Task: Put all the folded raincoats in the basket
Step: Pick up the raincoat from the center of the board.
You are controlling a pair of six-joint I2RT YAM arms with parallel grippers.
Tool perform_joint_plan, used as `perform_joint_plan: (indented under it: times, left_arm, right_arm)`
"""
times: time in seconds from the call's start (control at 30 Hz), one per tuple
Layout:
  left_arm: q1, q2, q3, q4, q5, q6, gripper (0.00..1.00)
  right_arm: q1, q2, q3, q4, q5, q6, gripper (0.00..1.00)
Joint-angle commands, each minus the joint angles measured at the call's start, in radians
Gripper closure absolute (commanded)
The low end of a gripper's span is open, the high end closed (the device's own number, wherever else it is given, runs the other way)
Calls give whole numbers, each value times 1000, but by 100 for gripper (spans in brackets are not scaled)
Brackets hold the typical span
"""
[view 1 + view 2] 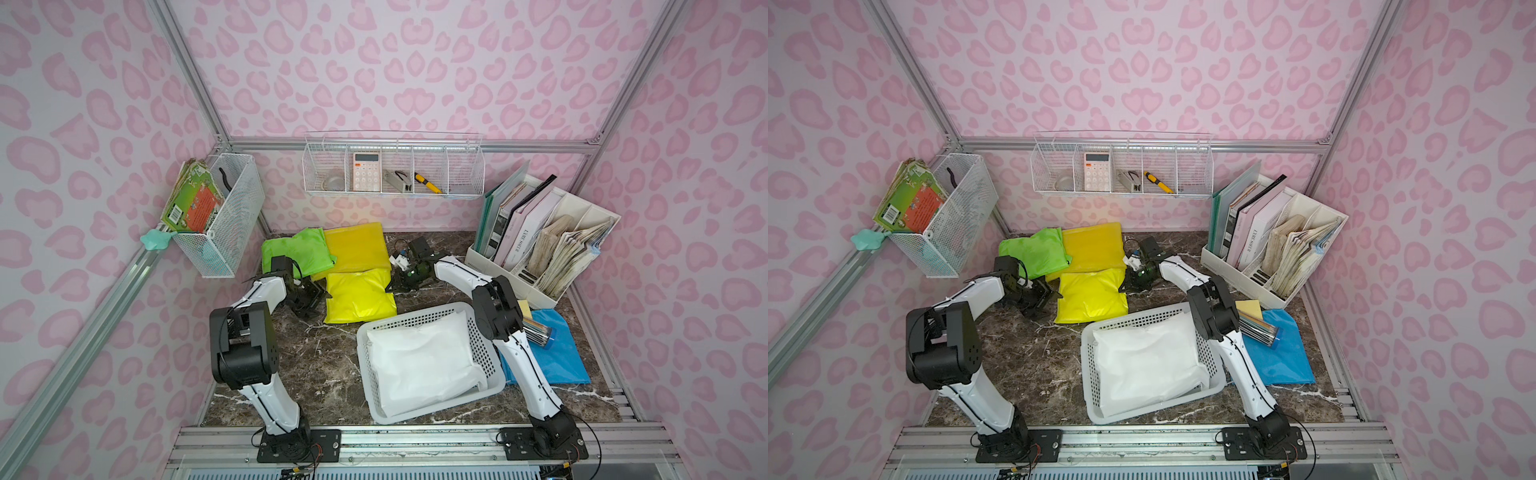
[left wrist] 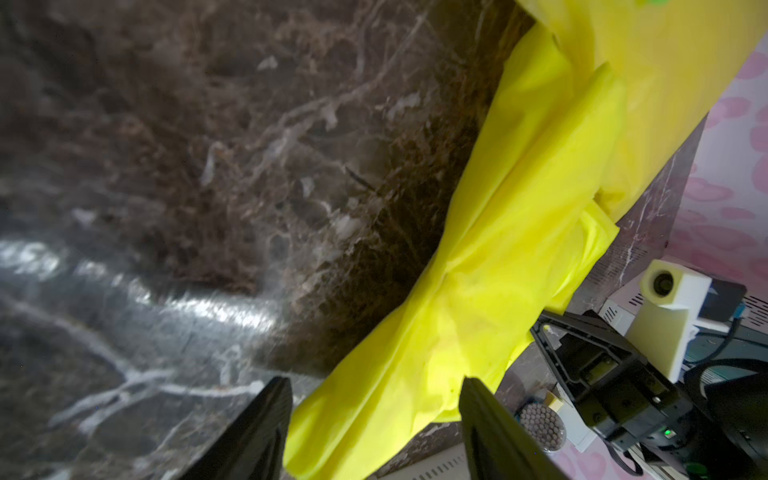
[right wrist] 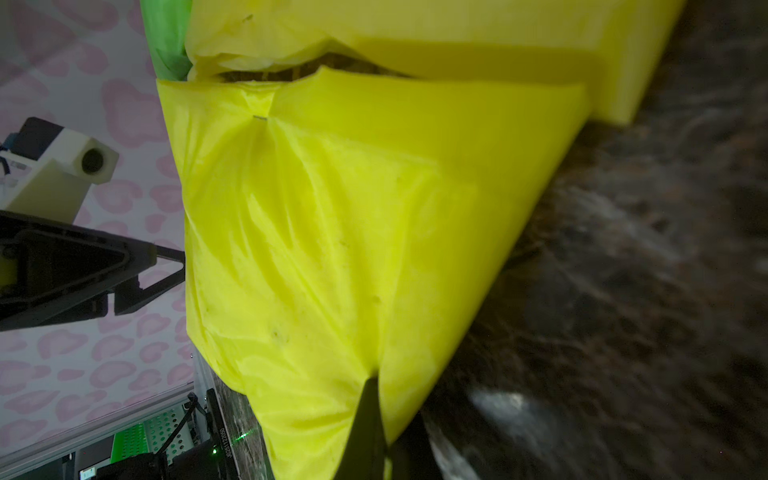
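Nearest the arms' bases, the low white perforated plastic basket sat on the dark marbled table, and a folded white plastic raincoat filled its floor. To its right a flat blue plastic folder lay on the table. Just behind the basket and outside it, the bright yellow folded plastic raincoat lay on the table between the two arms. The right fingers were pressed together on its right edge, with the fabric puckered where they pinched it. The left fingers stood wide apart at the opposite edge, with a corner of the yellow fabric between them in the left wrist view; whether they touched it was hard to tell. Behind it, touching its far edge, lay a darker amber-yellow folded plastic packet, and a lime-green folded raincoat overlapped that packet's left side. On the back wall above hung a long white wire rack with five compartments.
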Motion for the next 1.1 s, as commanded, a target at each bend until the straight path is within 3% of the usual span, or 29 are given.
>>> perform_joint_plan:
  times: [0.0, 0.13, 0.3, 0.5, 0.77, 1.07]
  left_arm:
    - [2, 40, 10, 53, 7, 4, 38]
    - [0, 96, 20, 93, 44, 0, 54]
    - [0, 87, -27, 176, 99, -10, 68]
    - [0, 72, -35, 161, 90, -9, 100]
    - [1, -41, -18, 0, -26, 6, 100]
    - [7, -315, 18, -259, -143, 34, 100]
  right_arm:
    - [5, 10, -8, -80, 44, -24, 100]
    - [10, 12, -2, -82, 44, -21, 100]
    - [14, 12, 0, -86, 48, -23, 100]
    - [18, 6, 9, -87, 54, -15, 100]
    - [36, -53, 40, -89, 55, 4, 100]
    - [82, -183, 50, -15, 70, 69, 100]
